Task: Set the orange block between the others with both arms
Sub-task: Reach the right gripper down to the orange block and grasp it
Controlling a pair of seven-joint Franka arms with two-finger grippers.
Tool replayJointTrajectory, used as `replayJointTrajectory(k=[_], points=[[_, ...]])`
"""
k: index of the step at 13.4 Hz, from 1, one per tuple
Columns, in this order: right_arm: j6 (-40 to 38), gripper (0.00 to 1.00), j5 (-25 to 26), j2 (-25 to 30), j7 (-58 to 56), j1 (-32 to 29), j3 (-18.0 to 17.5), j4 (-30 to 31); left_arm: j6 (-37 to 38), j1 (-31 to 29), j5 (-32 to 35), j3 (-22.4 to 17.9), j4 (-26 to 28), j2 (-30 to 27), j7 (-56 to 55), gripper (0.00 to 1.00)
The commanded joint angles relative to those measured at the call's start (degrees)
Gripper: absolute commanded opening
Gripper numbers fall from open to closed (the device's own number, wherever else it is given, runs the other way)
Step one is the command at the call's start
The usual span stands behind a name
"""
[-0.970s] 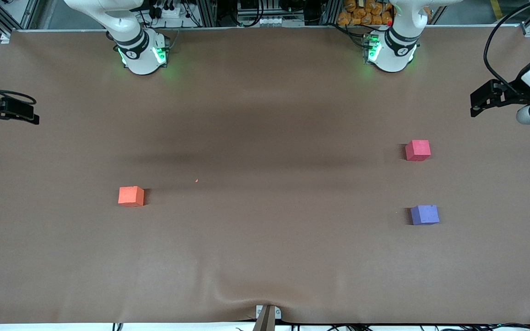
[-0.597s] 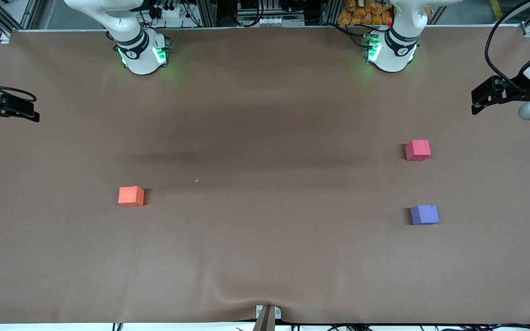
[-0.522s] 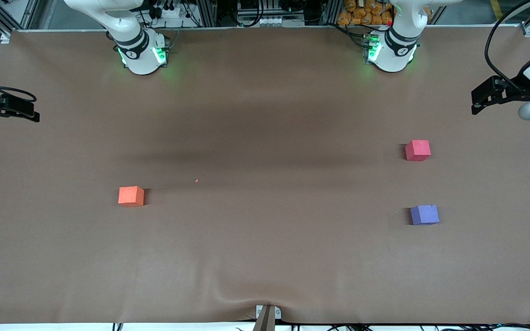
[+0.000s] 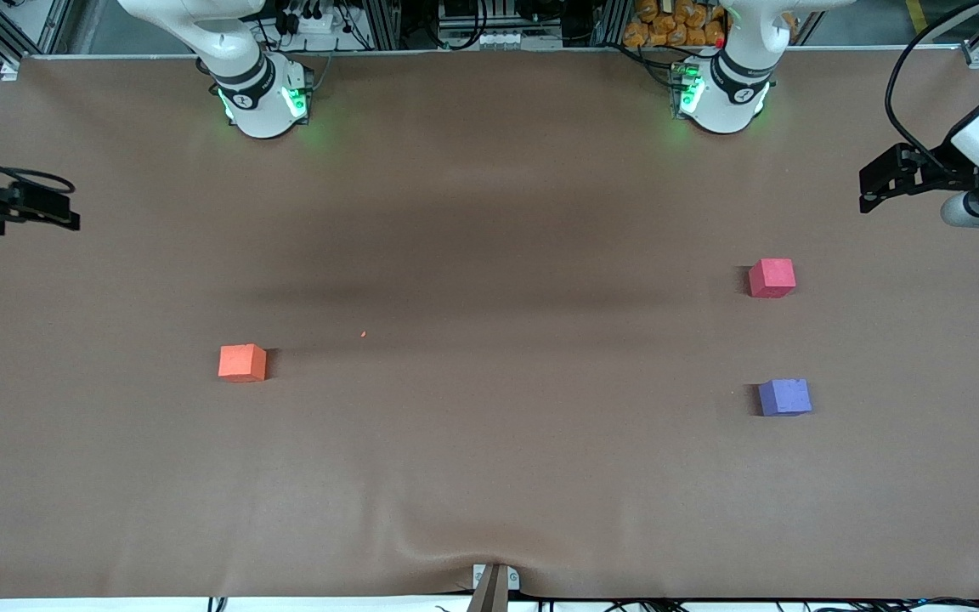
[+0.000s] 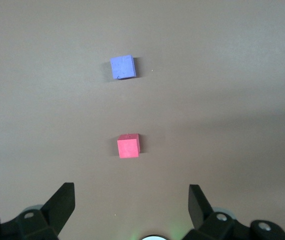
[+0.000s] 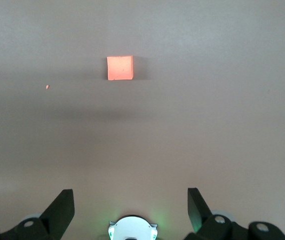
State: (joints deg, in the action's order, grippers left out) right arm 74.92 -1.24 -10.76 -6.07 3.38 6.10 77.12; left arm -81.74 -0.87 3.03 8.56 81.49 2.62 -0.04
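The counter [image 4: 489, 476] is the biggest thing here, covered w/ a brown sheet that has a small wrinkle at the edge nearest the front camera. Both arms come next. The right arm [image 4: 234, 59] has its base at the top of the front view, and the right gripper [image 4: 73, 223] hangs over the counter edge at the right arm's end, jaws spread wide and empty. The left arm [image 4: 740, 68] is the same on its end: the left gripper [image 4: 868, 194] hangs over the counter edge there, jaws also spread wide, nothing between them. Neither is near a cube yet.

The orange block [image 4: 242, 363] lies alone on the counter toward the right arm's end, well apart from the others. In the right wrist view it [image 6: 120, 67] sits flat, straight ahead of the open jaws. A tiny orange crumb [image 4: 363, 334] lies near it, toward the middle.

The others are toward the left arm's end: the pinkish-red cube [image 4: 772, 278] and the purple-blue cube [image 4: 784, 397], the purple-blue one nearer to the front camera, w/ a free gap between them.

Handling, as I judge: the block looks like matte foam, so prob. very light, a bit soft, not slippery, not fragile. Best to take it on two parallel side faces, approx. at mid height, jaws square to the faces, w/ gentle squeeze so it does not deform or twist. It is far from the gap, so a handover between arms is likely needed
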Motion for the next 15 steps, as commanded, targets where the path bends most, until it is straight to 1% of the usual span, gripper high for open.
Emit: replayJointTrajectory(k=[1,5,10,13,15], points=[[4.07,1.0,-0.25,-5.66,0.71,1.8,0.05,0.05,0.79,-0.18,-1.09,-0.39,-0.27,-0.24,0.74,1.0],[14.34,1.0,-0.34,-12.52,0.8,2.86,0.05,3.29,0.79,-0.18,-1.53,-0.48,-0.27,-0.24,0.65,1.0],[29.64,1.0,-1.66,-18.94,0.8,4.62,-0.04,11.64,0.79,-0.09,-1.53,-0.48,-0.1,-0.16,0.65,1.0],[32.73,1.0,-5.51,-22.45,0.8,4.62,-0.04,12.53,0.79,-0.09,-1.53,-0.48,-0.1,-0.07,0.56,1.0],[35.28,1.0,-6.58,-23.87,0.8,4.36,-0.04,13.84,0.79,-0.09,-1.53,-0.48,-0.01,-0.07,0.47,1.0]])
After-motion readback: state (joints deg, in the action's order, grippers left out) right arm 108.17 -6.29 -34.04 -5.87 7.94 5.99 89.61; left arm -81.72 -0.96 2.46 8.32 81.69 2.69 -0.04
